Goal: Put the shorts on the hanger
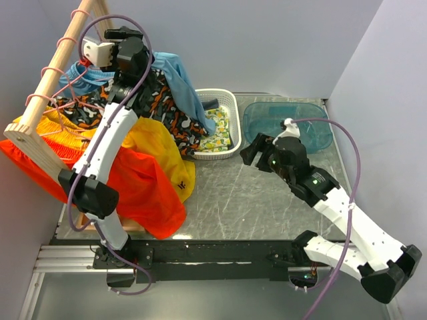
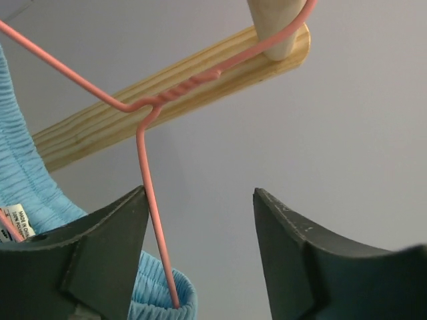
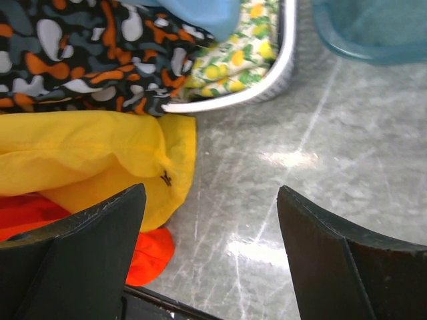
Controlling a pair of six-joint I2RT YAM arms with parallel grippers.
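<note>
Hanger inside waistband of shorts, clear only from left wrist view.

1. The overhead view is bright and evenly lit, with soft light from above and pretty weak shadows.
2. The marbled counter shows white glare patches, strongest in the right wrist view.
3. The dark fingers in both wrist views look murky and a bit soft-edged.
4. In the left wrist view the pink hanger is crisp against the flat grey wall.
</note>
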